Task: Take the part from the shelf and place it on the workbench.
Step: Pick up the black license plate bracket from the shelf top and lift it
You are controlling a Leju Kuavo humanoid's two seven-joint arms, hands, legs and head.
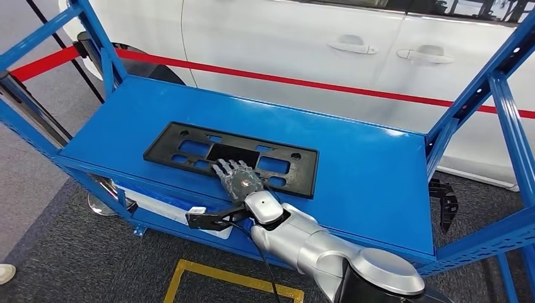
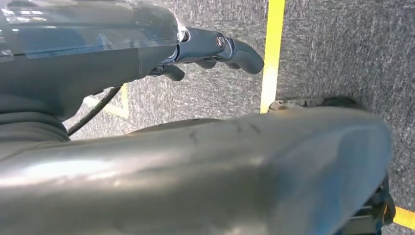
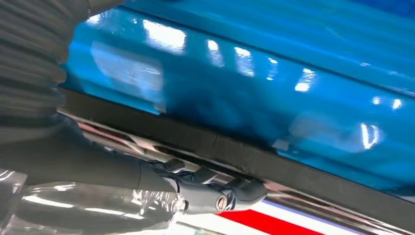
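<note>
The part is a flat black plate frame [image 1: 189, 150] with several cut-outs, lying on the blue shelf top [image 1: 366, 170]. My right arm comes in from the lower right. My right hand [image 1: 238, 180] rests palm down on the frame's near edge, fingers stretched over it. In the right wrist view the thumb [image 3: 230, 196] lies along the frame's black edge [image 3: 274, 164], with no grasp to be seen. My left hand [image 2: 210, 49] hangs over the grey floor and holds nothing, its thumb stretched out.
Blue shelf uprights stand at the left [image 1: 94, 38] and right [image 1: 498, 95]. Behind the shelf is a white car [image 1: 303, 38] with a red barrier belt [image 1: 353, 88]. Another black part [image 1: 445, 202] hangs at the right. A yellow floor line [image 1: 221, 278] lies in front.
</note>
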